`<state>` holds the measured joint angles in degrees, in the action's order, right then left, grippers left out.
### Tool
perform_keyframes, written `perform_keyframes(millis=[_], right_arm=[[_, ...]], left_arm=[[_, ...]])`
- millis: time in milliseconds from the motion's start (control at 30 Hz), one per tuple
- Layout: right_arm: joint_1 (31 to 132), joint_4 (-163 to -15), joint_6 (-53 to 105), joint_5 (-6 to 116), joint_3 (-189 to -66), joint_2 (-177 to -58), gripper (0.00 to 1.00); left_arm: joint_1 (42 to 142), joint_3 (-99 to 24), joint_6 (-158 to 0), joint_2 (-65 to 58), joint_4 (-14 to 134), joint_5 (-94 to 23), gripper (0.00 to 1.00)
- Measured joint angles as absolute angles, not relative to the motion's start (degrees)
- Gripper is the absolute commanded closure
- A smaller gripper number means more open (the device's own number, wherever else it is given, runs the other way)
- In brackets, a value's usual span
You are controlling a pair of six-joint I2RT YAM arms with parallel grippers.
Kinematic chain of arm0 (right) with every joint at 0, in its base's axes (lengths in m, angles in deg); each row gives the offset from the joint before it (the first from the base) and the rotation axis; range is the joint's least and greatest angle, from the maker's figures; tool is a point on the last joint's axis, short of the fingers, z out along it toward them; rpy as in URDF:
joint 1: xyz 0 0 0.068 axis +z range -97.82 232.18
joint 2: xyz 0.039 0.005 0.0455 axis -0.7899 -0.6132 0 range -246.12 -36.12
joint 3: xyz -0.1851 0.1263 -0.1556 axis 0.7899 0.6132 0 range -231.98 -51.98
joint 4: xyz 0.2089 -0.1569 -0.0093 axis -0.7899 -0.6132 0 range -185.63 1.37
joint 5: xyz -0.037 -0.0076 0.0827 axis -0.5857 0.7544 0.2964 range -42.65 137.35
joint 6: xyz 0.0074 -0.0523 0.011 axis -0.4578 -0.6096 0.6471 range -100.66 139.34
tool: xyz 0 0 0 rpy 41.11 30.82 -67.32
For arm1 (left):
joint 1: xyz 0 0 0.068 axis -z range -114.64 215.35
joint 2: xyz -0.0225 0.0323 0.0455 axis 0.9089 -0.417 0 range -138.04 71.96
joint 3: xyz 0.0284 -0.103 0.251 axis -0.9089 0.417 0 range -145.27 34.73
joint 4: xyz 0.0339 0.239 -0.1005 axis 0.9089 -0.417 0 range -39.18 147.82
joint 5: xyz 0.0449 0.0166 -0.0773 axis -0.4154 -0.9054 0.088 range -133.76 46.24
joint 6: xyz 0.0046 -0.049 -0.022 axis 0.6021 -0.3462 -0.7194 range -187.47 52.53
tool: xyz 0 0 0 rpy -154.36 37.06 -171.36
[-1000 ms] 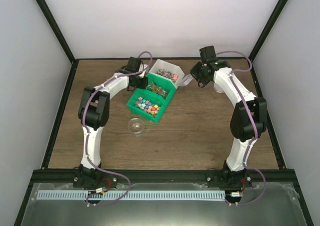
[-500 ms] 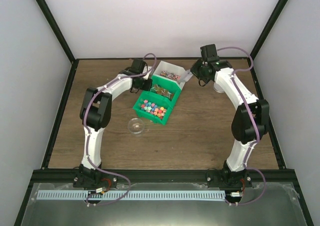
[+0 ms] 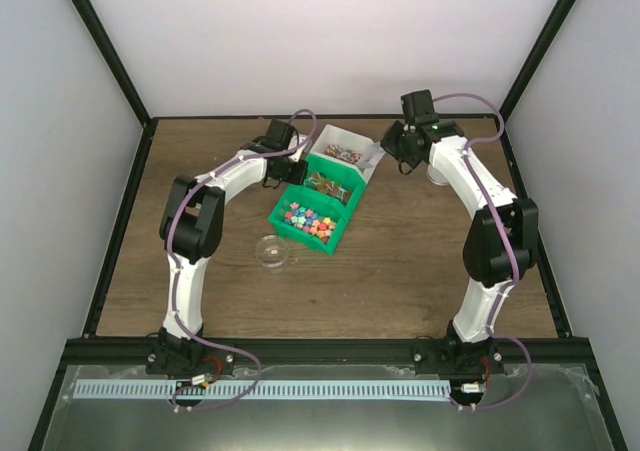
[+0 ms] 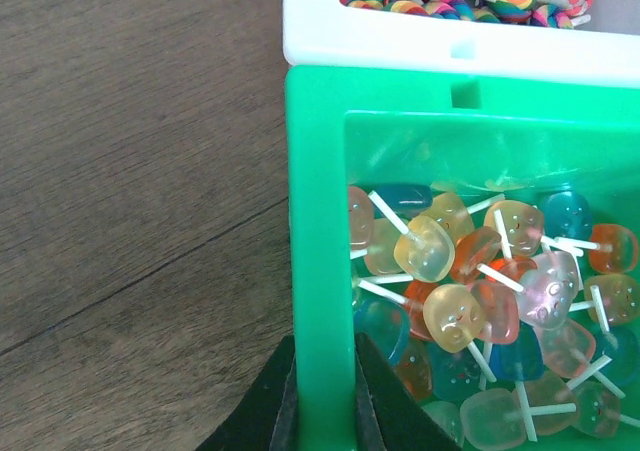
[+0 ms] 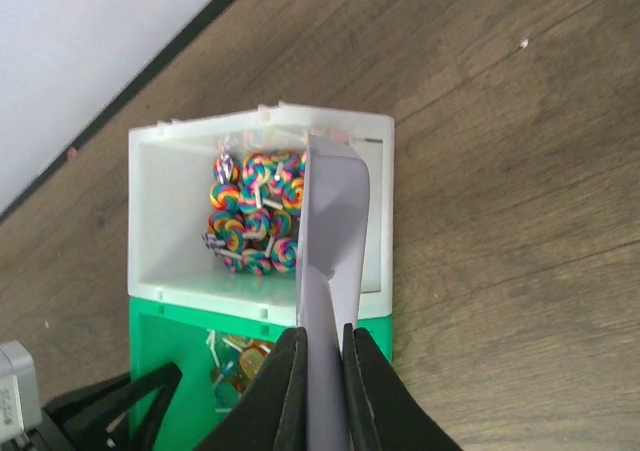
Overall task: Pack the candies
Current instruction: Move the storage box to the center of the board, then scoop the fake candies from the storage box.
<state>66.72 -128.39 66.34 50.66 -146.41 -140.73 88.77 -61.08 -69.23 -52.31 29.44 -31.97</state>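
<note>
Now candies (image 3: 308, 218) farther right

The scoop (image 5: 333, 231) is hiding some candies (image 5: 250, 211) in the white bin (image 5: 165, 211); the green bin (image 5: 170, 331) is running off-frame below.

3 bins in 1 slanted row mid-table (image 3: 430, 261) — white bin (image 5: 150, 221), middle green bin (image 4: 320, 171), near green bin (image 3: 305, 233) — left gripper (image 4: 322, 396) clamped on the middle wall, grey scoop (image 5: 335, 211) (in the right gripper (image 5: 322, 371)) overhanging the white bin's opening, clear bowl (image 3: 272, 252) beside the near bin, bare wood in front and to the right.
</note>
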Motion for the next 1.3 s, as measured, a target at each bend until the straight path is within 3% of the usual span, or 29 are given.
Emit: perform_keyframes(millis=[233,500,967,1300], right_arm=[[66.57,-124.96,63.09,52.98,-139.97,-140.63,0.99],[66.50,-130.95,60.16,52.30,-147.99,-146.42,0.99],[66.98,-135.52,59.22,47.97,-150.20,-146.50,0.99],[66.33,-126.58,57.05,54.00,-145.72,-147.90,0.99]], left_arm=[[89.19,-61.08,-68.55,-52.31,29.09,-30.02,0.96],[89.93,-61.08,-68.35,-52.33,28.80,-29.46,0.96],[90.44,-62.68,-68.38,-53.60,28.61,-28.01,0.96],[90.37,-63.33,-68.51,-54.08,28.10,-27.05,0.96]])
